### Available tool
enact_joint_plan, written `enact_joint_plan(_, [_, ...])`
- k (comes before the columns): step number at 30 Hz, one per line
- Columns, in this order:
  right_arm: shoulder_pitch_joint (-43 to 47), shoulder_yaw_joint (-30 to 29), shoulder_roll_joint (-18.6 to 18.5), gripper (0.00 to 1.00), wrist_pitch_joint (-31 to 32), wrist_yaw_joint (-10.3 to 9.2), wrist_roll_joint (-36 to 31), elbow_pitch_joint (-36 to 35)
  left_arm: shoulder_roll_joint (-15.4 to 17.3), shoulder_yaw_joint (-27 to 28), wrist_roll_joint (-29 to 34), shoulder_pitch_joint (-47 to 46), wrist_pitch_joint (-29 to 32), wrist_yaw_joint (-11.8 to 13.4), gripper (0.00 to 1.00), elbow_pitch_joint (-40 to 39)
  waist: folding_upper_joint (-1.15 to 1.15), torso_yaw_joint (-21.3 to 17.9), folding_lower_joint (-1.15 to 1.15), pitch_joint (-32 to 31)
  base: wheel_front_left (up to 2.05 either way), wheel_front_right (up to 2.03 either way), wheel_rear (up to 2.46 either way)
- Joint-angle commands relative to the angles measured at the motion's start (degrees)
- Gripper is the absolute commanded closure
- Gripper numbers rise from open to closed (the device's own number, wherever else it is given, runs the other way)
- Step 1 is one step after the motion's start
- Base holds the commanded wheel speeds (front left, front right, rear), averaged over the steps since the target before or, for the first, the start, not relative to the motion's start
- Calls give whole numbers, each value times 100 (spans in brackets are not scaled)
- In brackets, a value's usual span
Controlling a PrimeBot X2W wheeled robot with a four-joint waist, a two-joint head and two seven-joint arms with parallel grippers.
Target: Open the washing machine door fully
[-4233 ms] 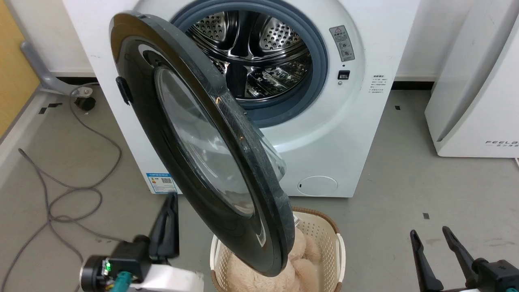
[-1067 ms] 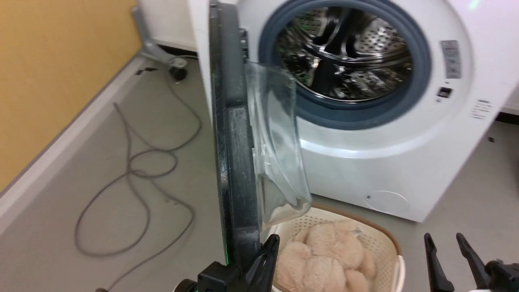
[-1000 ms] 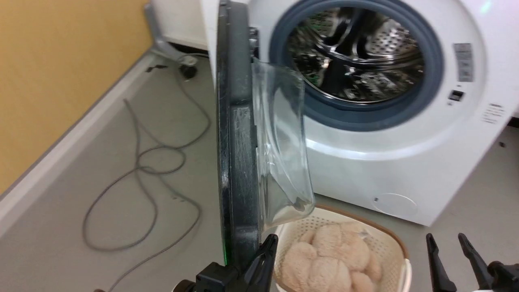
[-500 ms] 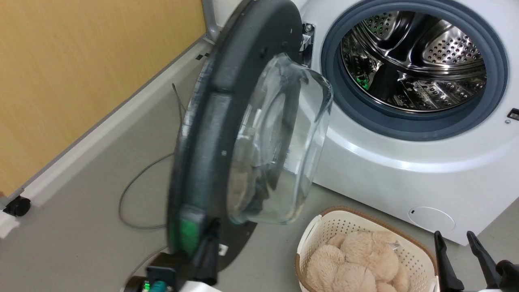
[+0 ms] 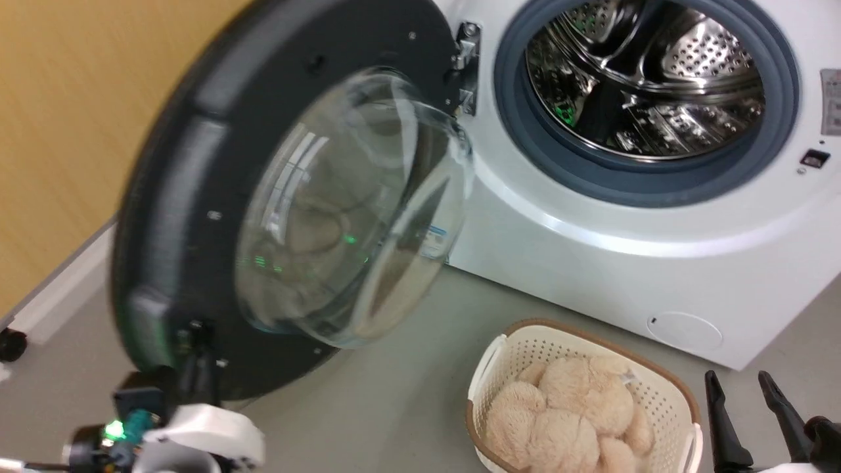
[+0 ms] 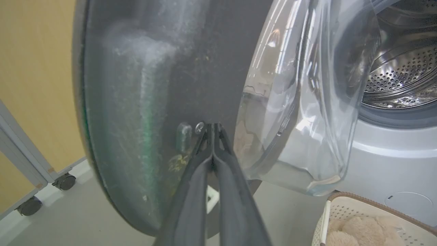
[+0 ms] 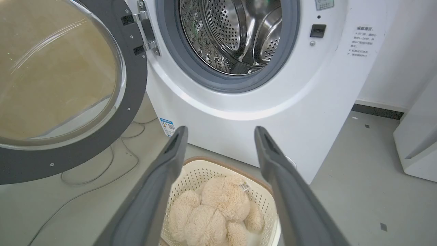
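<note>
The washing machine door (image 5: pixel 190 151), a black disc with a clear glass bowl (image 5: pixel 348 210), hangs from its hinge (image 5: pixel 468 66) and stands swung wide to the left, inner face toward me. The white washing machine (image 5: pixel 591 263) shows its steel drum (image 5: pixel 644 79) and grey gasket. My left gripper (image 5: pixel 196 355) is shut, with nothing between the fingers; its tips (image 6: pixel 211 127) press on the door's black inner face (image 6: pixel 136 85) near the lower rim, beside the bowl (image 6: pixel 307 102). My right gripper (image 5: pixel 749 394) is open at the lower right, clear of the door (image 7: pixel 135 85), beside the basket (image 7: pixel 220 131).
A cream laundry basket (image 5: pixel 486 368) holding a beige plush toy (image 5: pixel 571 414) sits on the floor before the machine. A yellow wall (image 5: pixel 66 131) lies just behind the door. A caster wheel (image 5: pixel 10 345), a grey cable (image 7: pixel 102 171) and another white appliance (image 7: pixel 420 143) are nearby.
The door has swung from edge-on to wide open, its inner face now toward me, with my left gripper following its lower rim. The head camera has shifted too. The right gripper has also moved.
</note>
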Motion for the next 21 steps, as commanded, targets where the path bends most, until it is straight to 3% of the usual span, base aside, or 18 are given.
enact_joint_plan(1, [-43,9,16,0,14,3,-1,-30,68,90,-8,-131,-53,-17,100,95,0,-85,0,76,0,0,0])
enact_joint_plan(7, [-157,39,16,0,69,3,-28,-49,164,623,-52,-486,-151,-161,100,649,0,-271,0,245,0,0,0])
enact_joint_plan(8, [-198,51,16,0,81,3,-29,-43,197,947,-13,-638,-157,-270,100,864,0,-344,0,300,0,0,0])
enact_joint_plan(14, [-248,40,16,0,86,3,-38,-8,163,1590,149,-776,-160,-514,100,1199,0,-436,0,325,0,0,0])
enact_joint_plan(21, [-231,29,16,0,21,3,33,134,-78,2044,495,-658,-160,-846,100,1405,0,-493,0,117,0,0,0])
